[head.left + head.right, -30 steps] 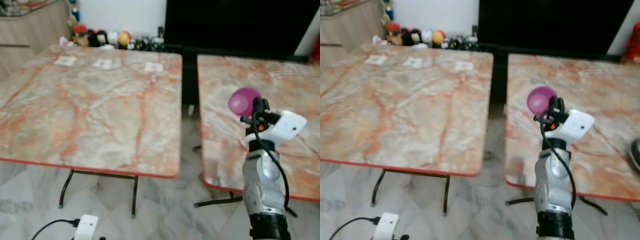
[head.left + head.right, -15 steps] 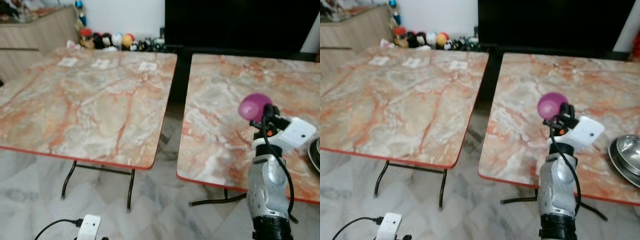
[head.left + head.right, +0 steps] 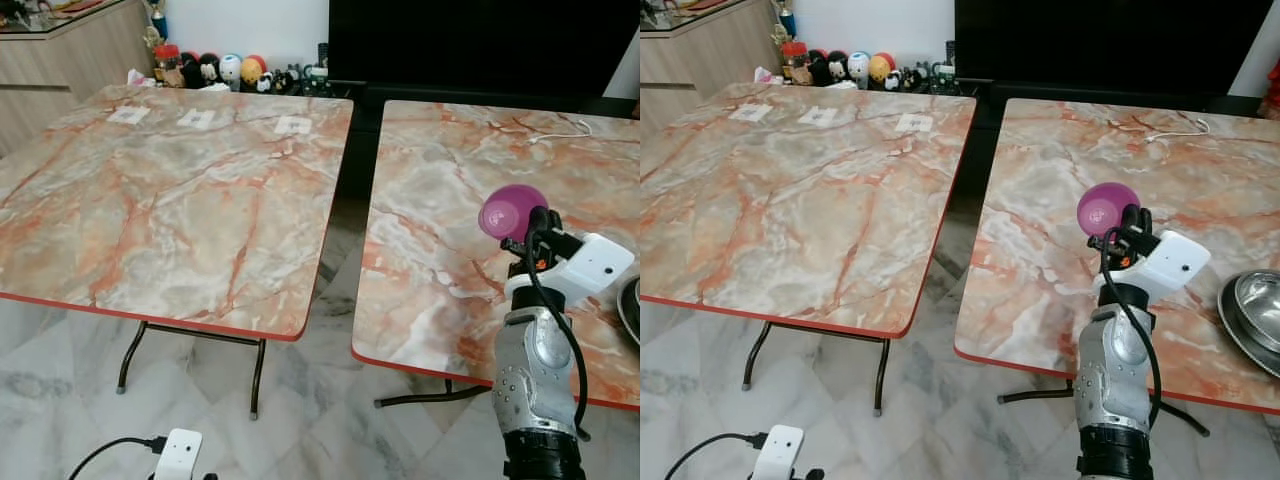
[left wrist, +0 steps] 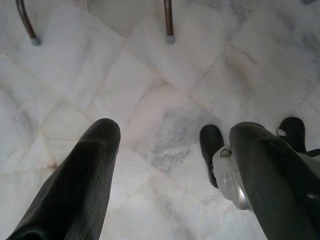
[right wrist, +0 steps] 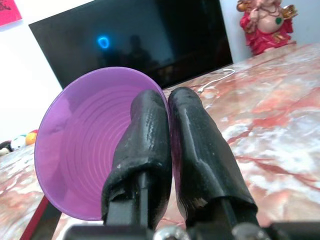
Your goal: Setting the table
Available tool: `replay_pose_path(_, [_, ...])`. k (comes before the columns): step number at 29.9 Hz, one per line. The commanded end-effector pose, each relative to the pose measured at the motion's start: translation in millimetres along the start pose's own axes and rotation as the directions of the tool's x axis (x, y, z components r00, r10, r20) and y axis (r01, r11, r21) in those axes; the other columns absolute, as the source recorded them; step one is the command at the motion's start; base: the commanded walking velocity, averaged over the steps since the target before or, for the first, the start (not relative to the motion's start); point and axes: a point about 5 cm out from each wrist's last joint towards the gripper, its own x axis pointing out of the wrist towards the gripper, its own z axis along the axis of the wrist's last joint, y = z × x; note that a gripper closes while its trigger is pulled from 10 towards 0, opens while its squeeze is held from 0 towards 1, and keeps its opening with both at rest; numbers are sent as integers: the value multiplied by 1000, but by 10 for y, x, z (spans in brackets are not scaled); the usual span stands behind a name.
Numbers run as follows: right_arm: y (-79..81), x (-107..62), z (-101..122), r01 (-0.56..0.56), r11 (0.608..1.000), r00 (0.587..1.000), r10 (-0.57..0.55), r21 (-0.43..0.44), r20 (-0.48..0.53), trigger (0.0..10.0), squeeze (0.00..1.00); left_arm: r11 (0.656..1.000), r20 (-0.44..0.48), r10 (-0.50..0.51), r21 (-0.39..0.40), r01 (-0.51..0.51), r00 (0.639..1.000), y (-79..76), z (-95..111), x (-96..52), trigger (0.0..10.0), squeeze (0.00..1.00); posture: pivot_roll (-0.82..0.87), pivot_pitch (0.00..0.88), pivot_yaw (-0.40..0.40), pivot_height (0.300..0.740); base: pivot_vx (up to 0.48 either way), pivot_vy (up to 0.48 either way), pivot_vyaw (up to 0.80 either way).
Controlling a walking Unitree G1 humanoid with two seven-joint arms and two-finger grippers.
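My right gripper (image 3: 1128, 224) is raised in front of me over the near part of the right marble table (image 3: 1060, 170). It is shut on the rim of a small purple bowl (image 3: 1103, 206). In the right wrist view its two black fingers (image 5: 145, 135) pinch the wall of the purple bowl (image 5: 80, 145), one inside and one outside. The bowl is tilted on its side, above the tabletop. A stack of steel bowls (image 3: 1254, 312) lies at the table's right edge. My left gripper (image 4: 175, 130) hangs open over the floor.
A second marble table (image 3: 790, 190) stands to the left across a narrow gap, with three paper cards (image 3: 820, 116) at its far side. Toys (image 3: 845, 68) and a black TV (image 3: 1100, 40) line the back wall. A white cable (image 3: 1176, 131) lies on the right table.
The camera has swung right and steadied, so both tables shifted left and the steel bowls came into view. The right gripper keeps the purple bowl in the same raised pose.
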Motion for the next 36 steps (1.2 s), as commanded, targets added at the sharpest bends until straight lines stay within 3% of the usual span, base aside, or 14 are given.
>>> replay_pose_path(1, [-14, 37, 36, 9, 1000, 1000, -9, -9, 6, 10000, 0, 1000, -7, -2, 9, 2, 1000, -26, -5, 3, 10000, 0, 50, 32, -22, 740, 0, 0, -756])
replay_pose_path(7, [-14, 38, 40, 9, 1000, 1000, -9, -12, 13, 10000, 0, 1000, -10, -4, 9, 4, 1000, -44, -20, 1, 10000, 0, 52, 27, -26, 740, 0, 0, -718])
replay_pose_path(23, [-3, 54, 25, 17, 1000, 1000, -17, -17, 15, 10000, 0, 1000, -13, 3, 12, -3, 1000, 24, -50, -16, 10000, 0, 61, 10, -33, 740, 0, 0, 0])
replay_pose_path(32, [-8, 67, 11, 18, 1000, 1000, -18, -19, 7, 10000, 0, 1000, -7, 1, 16, -1, 1000, 20, -34, -12, 10000, 0, 61, 2, -34, 740, 286, 0, -631])
replay_pose_path(36, [-7, 75, 21, 24, 1000, 1000, -24, -19, 20, 10000, 0, 1000, -8, 2, 14, -2, 1000, 24, -39, -13, 10000, 0, 64, 4, -34, 740, 307, 0, 0])
